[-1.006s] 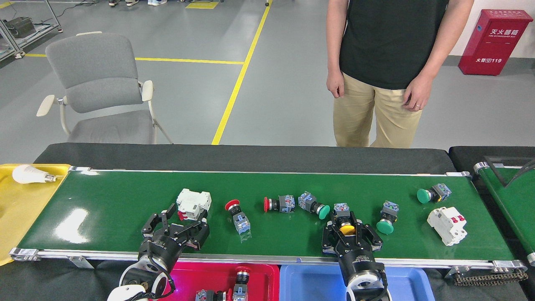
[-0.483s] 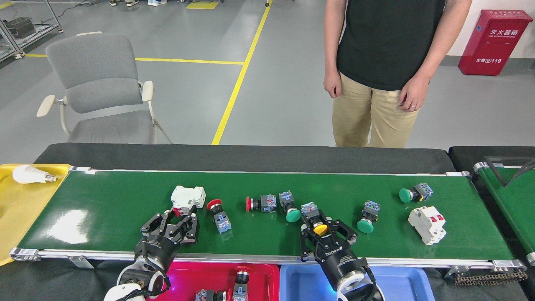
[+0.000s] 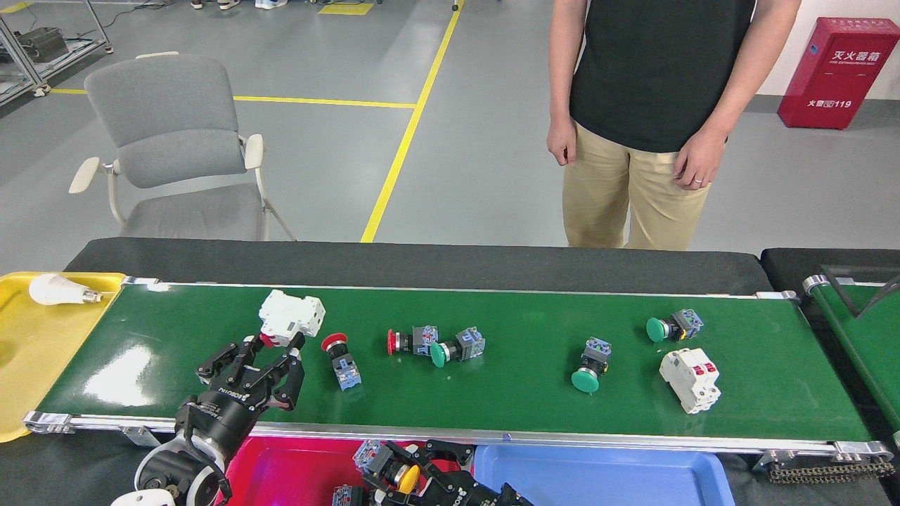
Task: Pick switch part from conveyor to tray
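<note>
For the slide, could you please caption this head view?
Right gripper carries a yellow-capped switch over the red tray while the left gripper grips a white circuit breaker over the conveyor.

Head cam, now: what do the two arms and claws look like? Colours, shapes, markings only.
Left claw: black, with skeletal linkage fingers on a black cylindrical wrist bearing white lettering; behind it come a silver ring and a white arm shell. Right claw: the same black linkage build, with white lettering on its body; it is mostly cut off by the frame's bottom edge, so its arm isn't visible.
</note>
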`<state>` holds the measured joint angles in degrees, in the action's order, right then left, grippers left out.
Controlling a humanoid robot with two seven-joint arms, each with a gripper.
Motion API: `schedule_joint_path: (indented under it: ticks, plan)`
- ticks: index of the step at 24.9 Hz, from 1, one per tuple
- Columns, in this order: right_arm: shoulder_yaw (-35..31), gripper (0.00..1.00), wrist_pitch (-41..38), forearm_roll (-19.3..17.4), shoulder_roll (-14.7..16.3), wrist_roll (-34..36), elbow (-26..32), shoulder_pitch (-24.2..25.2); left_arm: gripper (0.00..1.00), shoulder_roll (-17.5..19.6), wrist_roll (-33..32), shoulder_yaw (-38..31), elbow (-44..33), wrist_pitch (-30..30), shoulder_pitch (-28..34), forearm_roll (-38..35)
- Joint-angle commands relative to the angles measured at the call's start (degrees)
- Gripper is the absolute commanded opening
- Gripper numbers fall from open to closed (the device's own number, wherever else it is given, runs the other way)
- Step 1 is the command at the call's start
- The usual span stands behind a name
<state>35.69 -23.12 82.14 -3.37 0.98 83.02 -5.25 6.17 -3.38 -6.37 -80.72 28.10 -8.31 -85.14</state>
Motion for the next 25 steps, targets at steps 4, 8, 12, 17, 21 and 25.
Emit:
schedule_joint_path:
  ticks: [4, 8, 12, 17, 21, 25]
  plan:
    - [-1.94, 1.00, -0.26, -0.57, -0.15, 0.42, 0.83, -0.28, 0.10, -0.89, -0.04, 0.48, -1.72, 1.00, 0.05, 0.15]
    - [-14.16, 1.00, 1.68, -1.63, -0.50, 0.60, 6.54, 3.93, 0.11, -1.95, -0.13, 2.59, -5.24, 1.08, 2.95, 0.06]
    - [-30.25, 1.00, 6.78, -3.03, -0.94, 1.22, 12.96, 12.72, 0.11, -4.41, -0.22, 12.69, -7.96, 0.38, 4.10, -0.20]
    - [-44.31, 1.00, 11.87, -4.00, -0.68, 1.66, 15.42, 20.11, 0.11, -8.80, -0.40, 22.10, -10.86, -1.73, 7.52, -5.21]
    - [-46.77, 1.00, 11.87, -4.00, -0.41, 1.66, 15.33, 20.28, 0.43, -10.03, -0.40, 30.89, -15.96, -2.08, 14.55, -9.69]
    - [-46.77, 1.00, 11.78, -4.00, -0.24, 1.57, 15.33, 20.28, 1.00, -11.09, -0.13, 33.26, -16.31, -8.32, 15.87, -10.22]
